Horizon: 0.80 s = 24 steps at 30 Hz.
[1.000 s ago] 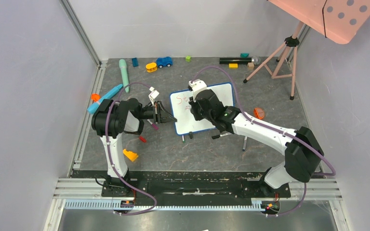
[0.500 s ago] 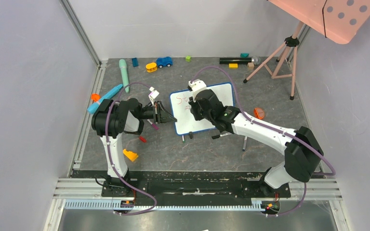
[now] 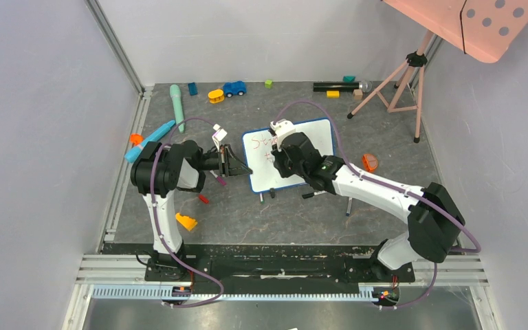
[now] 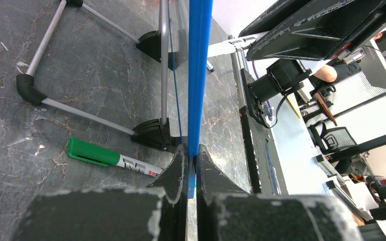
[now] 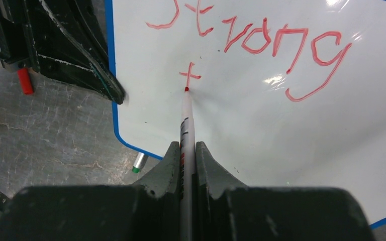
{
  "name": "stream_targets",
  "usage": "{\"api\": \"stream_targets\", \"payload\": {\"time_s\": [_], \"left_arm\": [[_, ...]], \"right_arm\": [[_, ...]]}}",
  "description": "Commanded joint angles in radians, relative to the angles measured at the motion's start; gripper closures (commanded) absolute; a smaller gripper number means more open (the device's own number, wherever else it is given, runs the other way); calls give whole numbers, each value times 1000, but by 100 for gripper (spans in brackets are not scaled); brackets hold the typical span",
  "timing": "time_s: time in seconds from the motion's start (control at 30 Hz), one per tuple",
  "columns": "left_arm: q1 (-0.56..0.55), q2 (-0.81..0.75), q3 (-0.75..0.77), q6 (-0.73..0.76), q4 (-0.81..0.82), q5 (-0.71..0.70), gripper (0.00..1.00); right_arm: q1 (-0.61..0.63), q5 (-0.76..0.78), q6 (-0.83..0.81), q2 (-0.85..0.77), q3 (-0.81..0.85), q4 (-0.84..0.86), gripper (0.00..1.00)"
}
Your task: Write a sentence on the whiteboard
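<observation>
Mid-table stands the blue-framed white rectangular whiteboard (image 3: 262, 174), long axis running left to right, its left edge pinched by the left gripper (image 4: 191, 161), while the right gripper (image 5: 186, 153) nips a slim white red-tipped marker (image 5: 186, 118) pointing away, tip touching the board beneath the red handwritten sentence (image 5: 254, 42), so far "Strong" and a cross.

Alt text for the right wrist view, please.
The right tool presses a marker to the whiteboard, its tip just below a small cross stroke under the red word "Strong". The left tool clamps the board's left edge.
</observation>
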Motion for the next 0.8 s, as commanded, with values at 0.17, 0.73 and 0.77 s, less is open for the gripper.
{"api": "stream_targets", "payload": {"time_s": [0.17,0.73,0.77], "left_arm": [[-8,-4,9,-22,84,28,98],[-8,-11,7,-19,84,31,98],[-9,-10,6,-19,84,30,98]], "right_arm": [[-4,-6,-5,-21,-37,-15,100],[-4,56,-1,-52,13,-27,100],[-3,46,-5,-58,13,-18,100]]}}
